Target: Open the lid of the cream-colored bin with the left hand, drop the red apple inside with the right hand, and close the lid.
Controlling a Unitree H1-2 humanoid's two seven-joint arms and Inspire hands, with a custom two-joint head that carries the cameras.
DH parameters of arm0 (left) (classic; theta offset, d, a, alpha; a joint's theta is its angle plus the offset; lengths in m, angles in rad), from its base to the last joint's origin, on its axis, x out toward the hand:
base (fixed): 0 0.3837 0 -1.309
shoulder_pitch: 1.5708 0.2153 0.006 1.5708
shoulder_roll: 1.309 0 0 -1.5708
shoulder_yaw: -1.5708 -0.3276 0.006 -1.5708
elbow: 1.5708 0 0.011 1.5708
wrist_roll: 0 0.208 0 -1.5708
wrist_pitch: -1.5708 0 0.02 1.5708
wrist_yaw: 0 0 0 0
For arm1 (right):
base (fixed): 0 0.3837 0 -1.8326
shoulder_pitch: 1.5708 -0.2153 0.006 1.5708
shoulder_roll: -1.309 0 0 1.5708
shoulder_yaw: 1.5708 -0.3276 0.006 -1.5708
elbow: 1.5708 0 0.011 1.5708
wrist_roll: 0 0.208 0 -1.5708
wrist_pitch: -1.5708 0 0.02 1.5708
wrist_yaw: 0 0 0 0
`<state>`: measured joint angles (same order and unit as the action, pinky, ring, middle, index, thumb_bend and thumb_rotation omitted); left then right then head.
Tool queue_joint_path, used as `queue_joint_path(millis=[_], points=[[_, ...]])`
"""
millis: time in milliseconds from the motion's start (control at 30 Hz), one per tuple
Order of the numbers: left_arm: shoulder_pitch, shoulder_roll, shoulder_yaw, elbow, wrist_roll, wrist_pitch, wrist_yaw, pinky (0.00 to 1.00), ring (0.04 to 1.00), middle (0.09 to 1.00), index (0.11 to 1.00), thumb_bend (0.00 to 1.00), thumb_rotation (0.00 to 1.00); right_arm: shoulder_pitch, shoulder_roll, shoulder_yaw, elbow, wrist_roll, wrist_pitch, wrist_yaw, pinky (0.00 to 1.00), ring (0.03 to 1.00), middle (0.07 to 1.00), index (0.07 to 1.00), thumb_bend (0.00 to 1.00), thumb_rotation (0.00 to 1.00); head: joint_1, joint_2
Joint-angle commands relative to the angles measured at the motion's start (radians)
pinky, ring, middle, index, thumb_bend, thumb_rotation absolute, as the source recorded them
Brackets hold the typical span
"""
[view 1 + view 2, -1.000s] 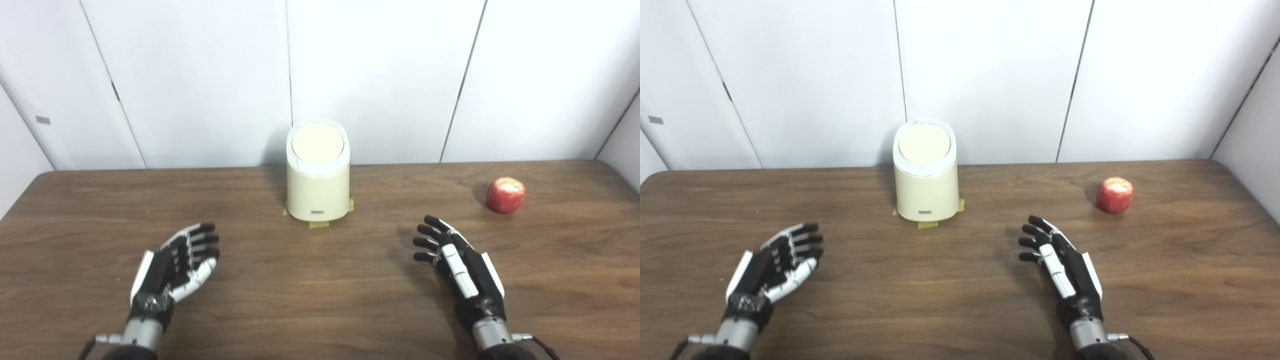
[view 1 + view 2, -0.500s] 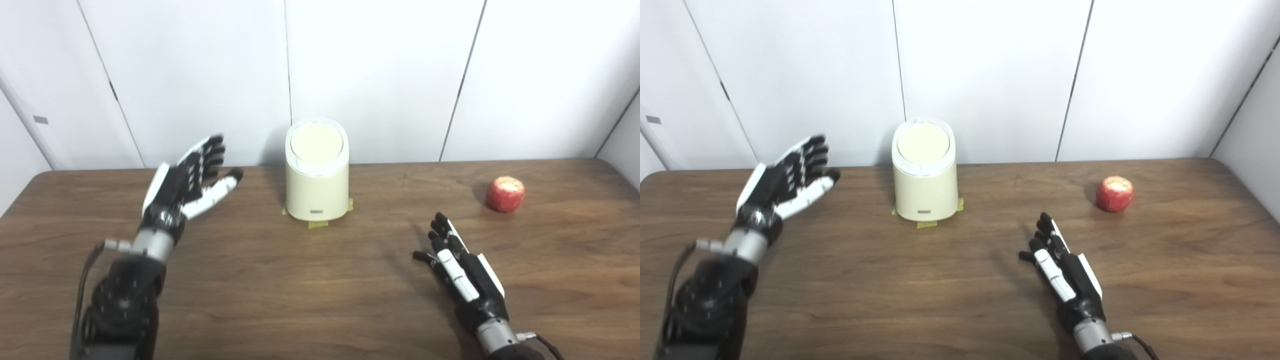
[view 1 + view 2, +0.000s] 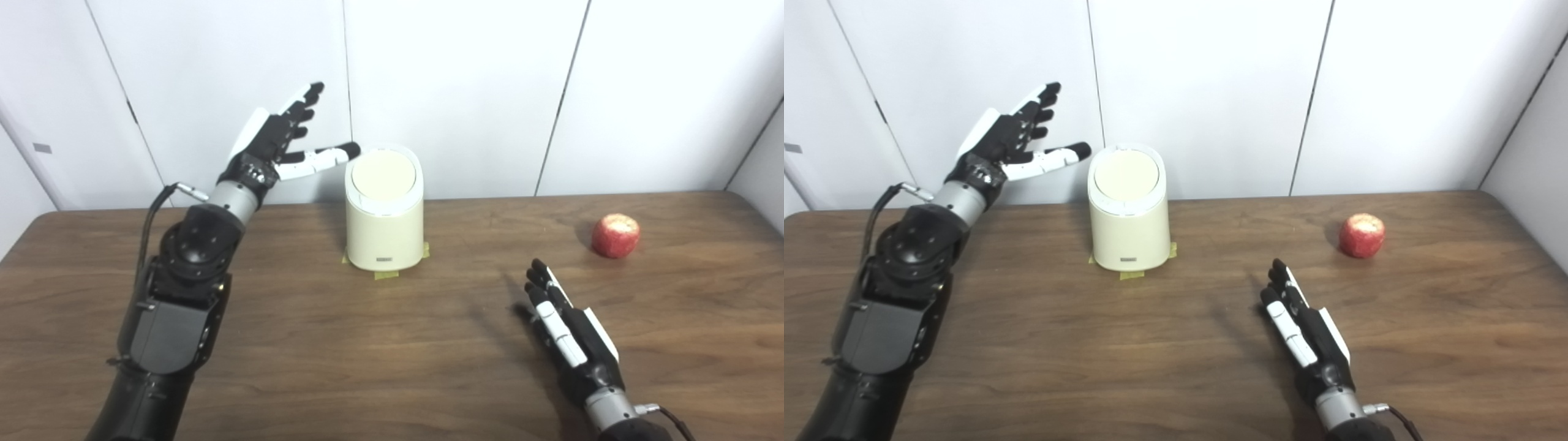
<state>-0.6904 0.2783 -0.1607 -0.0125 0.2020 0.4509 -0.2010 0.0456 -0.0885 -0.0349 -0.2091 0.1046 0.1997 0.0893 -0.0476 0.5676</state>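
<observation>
The left hand (image 3: 269,144) is held raised at upper left of the frame, fingers spread wide, empty, thumb beside the bin (image 3: 384,211) at centre, seemingly to reach its shut lid (image 3: 383,173). The right hand (image 3: 566,334) is held above the table, fingers straight, at lower right, short of the apple (image 3: 615,235) at right

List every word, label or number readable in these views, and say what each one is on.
No text can be read.
Small dark label low on the front of the cream-colored cylindrical bin: too small and blurred to read.
Small grey tag on the white wall panel: no legible writing.
</observation>
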Motion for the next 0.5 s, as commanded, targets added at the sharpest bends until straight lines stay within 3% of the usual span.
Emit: queue_joint_path(millis=[0,167,467], points=[[-0.103,0.011,-0.009,0.003,0.033,-0.028,-0.001,0.86,0.958,0.992,1.0,0.8,0.38,-0.023,-0.006,0.002,-0.042,0.004,-0.009,0.004,0.96,1.0,1.0,1.0,0.61,0.75,0.0,0.002],[-0.167,0.003,-0.043,0.052,0.07,0.013,-0.03,0.84,0.965,0.983,1.0,0.84,0.33,-0.028,0.003,-0.007,-0.056,0.01,0.004,-0.005,0.95,1.0,1.0,1.0,0.63,0.75,0.002,0.002],[-0.219,-0.009,-0.099,0.125,0.131,-0.003,-0.049,0.84,0.947,0.977,1.0,0.86,0.25,-0.077,-0.001,-0.021,-0.079,0.036,0.005,0.002,0.96,1.0,1.0,1.0,0.67,0.79,0.007,-0.001]])
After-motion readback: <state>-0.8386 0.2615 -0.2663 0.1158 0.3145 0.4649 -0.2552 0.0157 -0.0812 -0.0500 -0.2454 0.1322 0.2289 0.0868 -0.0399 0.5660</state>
